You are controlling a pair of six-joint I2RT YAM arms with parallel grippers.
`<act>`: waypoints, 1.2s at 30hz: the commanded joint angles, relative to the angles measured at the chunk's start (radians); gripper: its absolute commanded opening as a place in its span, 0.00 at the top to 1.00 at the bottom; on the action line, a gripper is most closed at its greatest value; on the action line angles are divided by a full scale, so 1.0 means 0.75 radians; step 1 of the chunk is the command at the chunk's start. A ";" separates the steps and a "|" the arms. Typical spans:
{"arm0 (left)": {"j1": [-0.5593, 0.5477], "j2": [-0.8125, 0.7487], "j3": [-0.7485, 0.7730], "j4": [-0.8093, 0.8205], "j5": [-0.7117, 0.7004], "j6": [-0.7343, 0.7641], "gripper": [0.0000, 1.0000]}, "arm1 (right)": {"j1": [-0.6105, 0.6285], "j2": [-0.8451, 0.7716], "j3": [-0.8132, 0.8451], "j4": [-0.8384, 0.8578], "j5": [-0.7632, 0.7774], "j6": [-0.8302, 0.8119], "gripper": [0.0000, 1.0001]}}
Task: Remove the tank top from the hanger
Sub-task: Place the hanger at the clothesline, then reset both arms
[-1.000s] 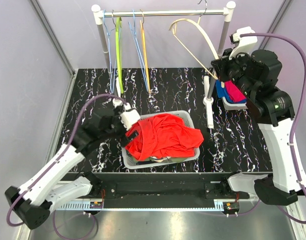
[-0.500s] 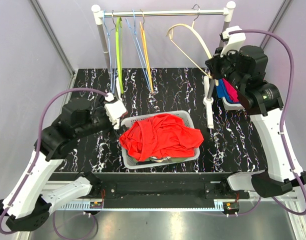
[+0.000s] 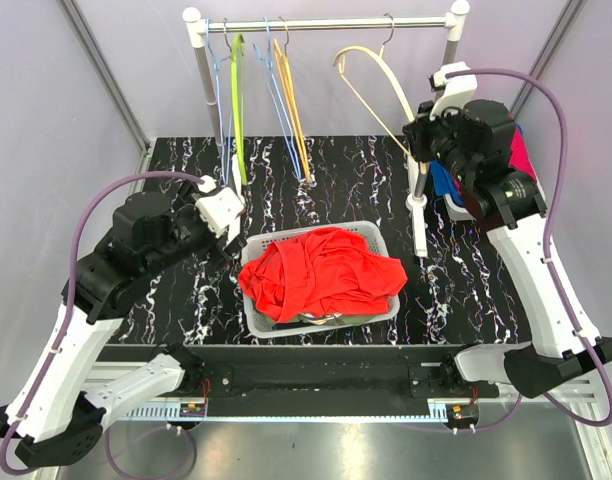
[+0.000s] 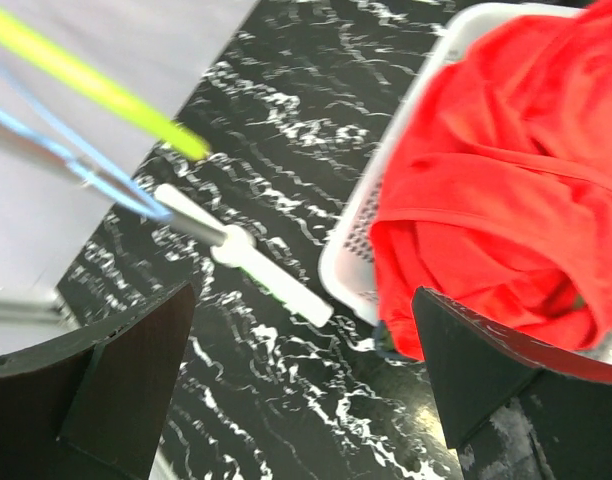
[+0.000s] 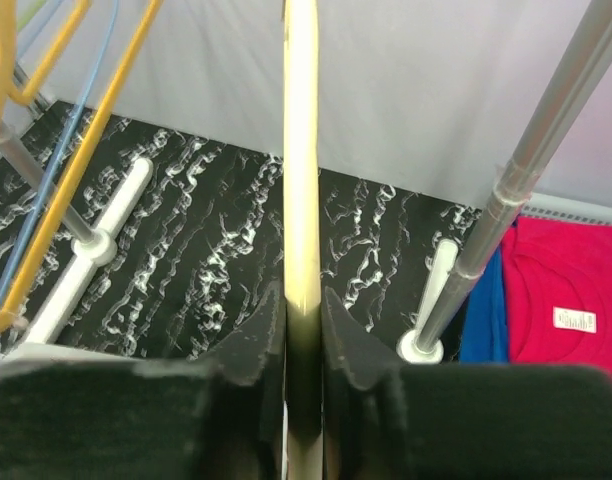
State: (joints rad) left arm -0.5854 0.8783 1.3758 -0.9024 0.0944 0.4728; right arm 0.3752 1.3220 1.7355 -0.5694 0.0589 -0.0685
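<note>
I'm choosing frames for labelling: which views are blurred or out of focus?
Left wrist: the green hanger and blue hanger are smeared, the red tank top fairly sharp. Right wrist: the right gripper is a soft blur close up, the cream hanger it grips clearer. Top external: crisp throughout.

tank top (image 3: pixel 321 272) in basket (image 3: pixel 373 229), rail (image 3: pixel 326 24) behind, hanger (image 5: pixel 301 150) on rail
</note>
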 commanded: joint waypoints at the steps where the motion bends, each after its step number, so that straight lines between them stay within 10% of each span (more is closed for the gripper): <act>1: 0.030 -0.022 0.017 0.111 -0.107 -0.005 0.01 | 0.005 -0.077 -0.125 0.033 0.011 0.048 0.60; 7: 0.061 -0.042 -0.067 0.156 -0.120 0.004 0.01 | 0.005 -0.222 -0.269 0.033 0.038 0.085 0.01; 36: 0.531 -0.067 -0.531 0.487 -0.018 -0.461 0.01 | 0.005 -0.867 -0.886 -0.284 0.200 0.486 0.00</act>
State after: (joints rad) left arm -0.2134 0.8227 0.9855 -0.6167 0.0128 0.2092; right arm 0.3748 0.7166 1.0653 -0.8127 0.1993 0.2596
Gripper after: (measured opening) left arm 0.987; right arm 0.994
